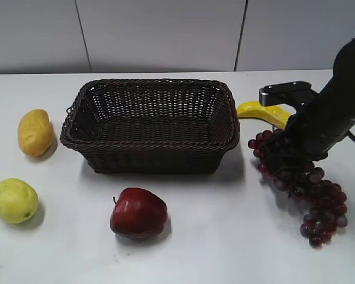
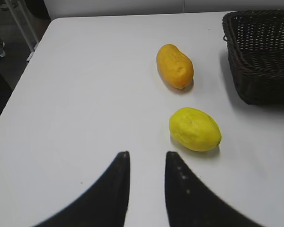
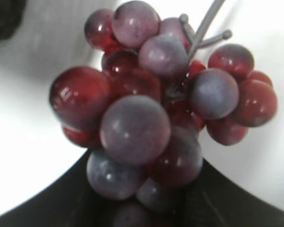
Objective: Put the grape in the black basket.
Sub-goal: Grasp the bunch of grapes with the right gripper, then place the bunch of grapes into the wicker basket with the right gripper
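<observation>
So the grape (image 1: 302, 183) bunch was lying over by the right edge of the desk, stretched out on a diagonal: stem end up toward the back, near the banana (image 1: 261, 111), the fat end trailing toward the front-right corner. The black basket (image 1: 151, 125) sat mid-desk toward the back, off to the left of the bunch with a gap of bare tabletop between them.

The right gripper (image 1: 282, 155) was right on the upper end of the bunch, the arm slanting down from the right edge. From its wrist camera the grapes (image 3: 151, 113) filled the whole view, with dark finger shapes under them, so it looked like the claw was around the bunch, but I honestly couldn't tell if it had clamped down or was only straddling it.

The left gripper (image 2: 144, 177) was hovering way over at the left side, fingers parted, nothing in them, near the lemon (image 2: 195, 129) and the mango (image 2: 174, 65). The right arm was clearly the one for this; my guess was the move would be lift, then carry left over the basket rim.
</observation>
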`<state>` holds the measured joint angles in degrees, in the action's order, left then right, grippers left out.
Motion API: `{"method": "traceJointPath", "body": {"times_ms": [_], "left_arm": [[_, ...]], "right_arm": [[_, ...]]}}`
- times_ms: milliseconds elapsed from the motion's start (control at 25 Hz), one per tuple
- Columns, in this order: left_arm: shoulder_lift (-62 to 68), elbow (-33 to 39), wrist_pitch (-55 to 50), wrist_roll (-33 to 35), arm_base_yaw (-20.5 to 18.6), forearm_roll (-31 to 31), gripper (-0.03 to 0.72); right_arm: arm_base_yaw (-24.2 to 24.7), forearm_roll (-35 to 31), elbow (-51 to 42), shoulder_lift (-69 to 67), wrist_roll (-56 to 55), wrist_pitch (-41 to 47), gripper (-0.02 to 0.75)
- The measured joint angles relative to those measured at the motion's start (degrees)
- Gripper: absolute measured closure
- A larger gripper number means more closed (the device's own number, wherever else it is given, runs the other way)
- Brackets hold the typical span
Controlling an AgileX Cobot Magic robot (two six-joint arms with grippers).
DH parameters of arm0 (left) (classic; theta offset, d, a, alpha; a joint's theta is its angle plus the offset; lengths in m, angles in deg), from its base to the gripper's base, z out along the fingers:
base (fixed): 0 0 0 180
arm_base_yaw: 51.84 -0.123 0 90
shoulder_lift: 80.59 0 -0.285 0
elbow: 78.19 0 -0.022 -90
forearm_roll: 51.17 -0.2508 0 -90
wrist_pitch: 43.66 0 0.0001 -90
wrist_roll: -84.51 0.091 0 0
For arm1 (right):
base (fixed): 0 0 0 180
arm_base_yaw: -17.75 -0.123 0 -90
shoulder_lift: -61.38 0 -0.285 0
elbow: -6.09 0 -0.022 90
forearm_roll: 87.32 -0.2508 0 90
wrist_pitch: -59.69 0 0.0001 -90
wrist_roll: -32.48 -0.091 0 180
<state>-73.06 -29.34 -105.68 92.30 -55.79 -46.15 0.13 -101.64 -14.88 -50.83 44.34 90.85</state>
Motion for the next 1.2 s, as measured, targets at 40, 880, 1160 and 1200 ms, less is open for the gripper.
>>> {"method": "traceJointPath", "body": {"times_ms": [40,880,1160,1200], "left_arm": [[0.0,0.0,0.0,0.0,0.0,0.0,0.453],[0.0,0.0,0.0,0.0,0.0,0.0,0.453],[0.0,0.0,0.0,0.0,0.0,0.0,0.453],[0.0,0.0,0.0,0.0,0.0,0.0,0.453]], "right_arm": [[0.0,0.1,0.1,1.3,0.0,0.8,0.448],[-0.5,-8.7,28.7,16.9,1.5,14.4,0.459],[-2.4,-20.2,32.8,11.9,9.1,9.7,0.461],[-3.3,-20.9,33.0,10.9,9.8,8.6,0.461]]}}
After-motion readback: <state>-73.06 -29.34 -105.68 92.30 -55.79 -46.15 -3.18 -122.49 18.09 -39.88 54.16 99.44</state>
